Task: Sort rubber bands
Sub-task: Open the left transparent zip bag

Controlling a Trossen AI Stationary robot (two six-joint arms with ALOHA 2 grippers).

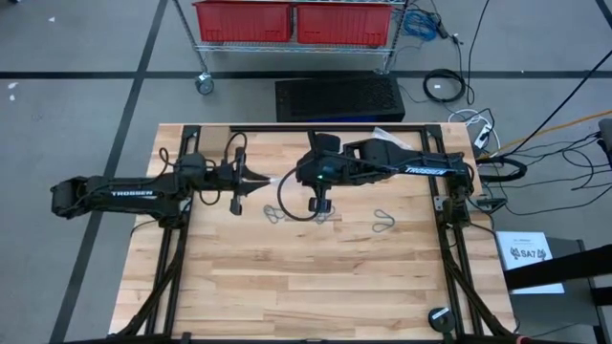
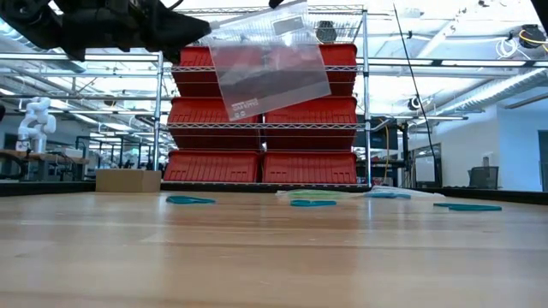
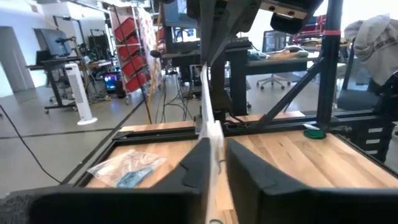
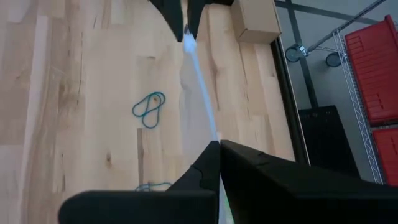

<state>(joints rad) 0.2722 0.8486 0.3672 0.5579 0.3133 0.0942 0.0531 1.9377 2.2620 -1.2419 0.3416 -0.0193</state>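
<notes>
A clear plastic bag (image 2: 270, 60) hangs in the air above the table's middle, held between my two grippers. My left gripper (image 1: 266, 180) points level from the left and is shut on it. My right gripper (image 1: 298, 179) slants down from the right and is shut on it too. Rubber bands lie loose on the wood: a teal one (image 4: 149, 109) under the bag, and others (image 1: 273, 212) (image 1: 382, 222) nearer the front. A second clear bag (image 3: 127, 169) with blue bands inside lies flat on the table. My left gripper pinches the bag's edge (image 3: 210, 146) between its two fingers, coming in level from the table's left. The bag is lifted clear and runs edge-on away from the fingers. My right gripper pinches the bag's opposite edge (image 4: 214, 140) between its two fingers, slanting down from the right. The film stretches from there to the other gripper.
More teal bands (image 2: 190, 200) (image 2: 467, 206) lie on the far part of the table. Another clear bag (image 1: 397, 139) sits by the far edge. Black frame rails (image 1: 449, 239) run along both sides. The near half of the table is bare wood.
</notes>
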